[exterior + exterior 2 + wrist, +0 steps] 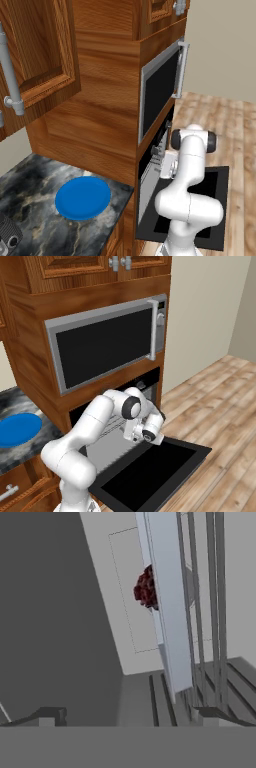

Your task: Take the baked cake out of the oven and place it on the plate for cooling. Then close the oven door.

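The baked cake (pixel 144 589), a small dark-brown lump with reddish speckles, lies deep inside the oven (pixel 150 167). A grey tray (pixel 170 612), seen edge-on in the rolled hand view, hides part of it. My gripper (pixel 129 717) is open and holds nothing, with its fingertips (pixel 48 716) well short of the cake. The hand (pixel 142 431) sits at the oven's mouth, above the oven door (pixel 150 471), which lies folded down flat. The blue plate (pixel 82 197) rests on the dark marble counter (pixel 30 175) to the left of the oven.
A silver-framed microwave (pixel 107 346) with a vertical handle sits directly above the oven. Wire racks (pixel 205 612) run beside the tray inside. Wooden cabinets (pixel 40 55) hang over the counter. Wood floor (pixel 220 406) stretches to the right of the open door.
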